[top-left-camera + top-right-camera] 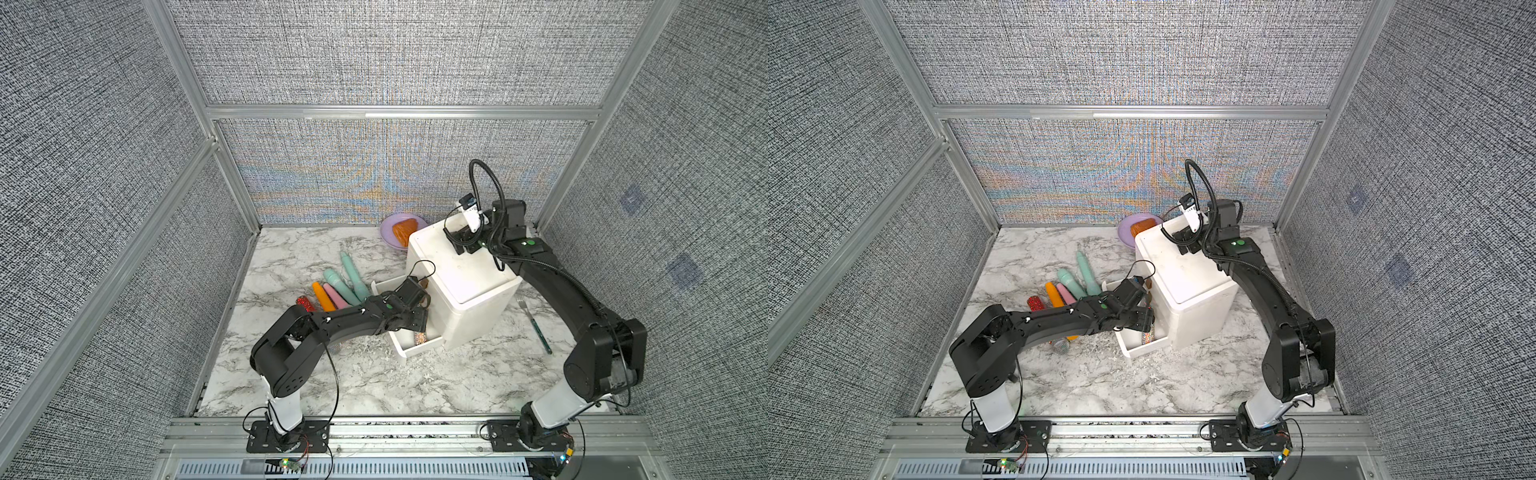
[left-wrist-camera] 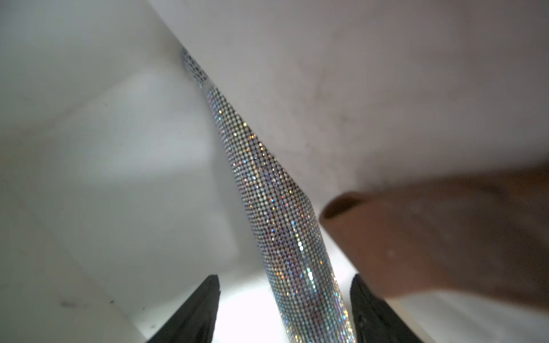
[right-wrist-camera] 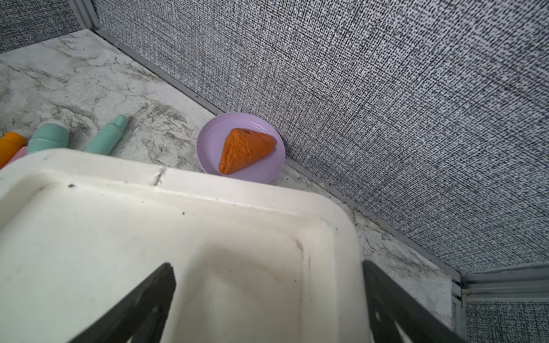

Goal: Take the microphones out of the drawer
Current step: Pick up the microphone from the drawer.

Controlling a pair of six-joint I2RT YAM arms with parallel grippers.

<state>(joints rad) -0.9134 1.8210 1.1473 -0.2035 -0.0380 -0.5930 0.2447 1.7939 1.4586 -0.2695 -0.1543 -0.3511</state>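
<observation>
The white drawer [image 1: 420,353] [image 1: 1141,354] stands pulled out of the white cabinet [image 1: 465,286] [image 1: 1187,291]. A silver rhinestone microphone [image 2: 282,222] lies inside it along one wall, with a glittery end showing in both top views [image 1: 419,337] [image 1: 1147,336]. My left gripper [image 1: 419,322] [image 1: 1144,320] [image 2: 285,279] reaches down into the drawer. Its fingers straddle the microphone's handle, with a clear gap on one side. My right gripper [image 1: 465,249] [image 1: 1187,249] [image 3: 267,264] hovers open over the cabinet's top [image 3: 148,222] near the back corner, holding nothing.
A brown tube [image 2: 430,237] lies in the drawer beside the microphone. Teal, pink, orange and red stick-shaped things [image 1: 340,286] lie left of the cabinet. A purple plate [image 1: 390,229] [image 3: 208,148] with an orange wedge sits behind it. A fork [image 1: 536,324] lies to its right.
</observation>
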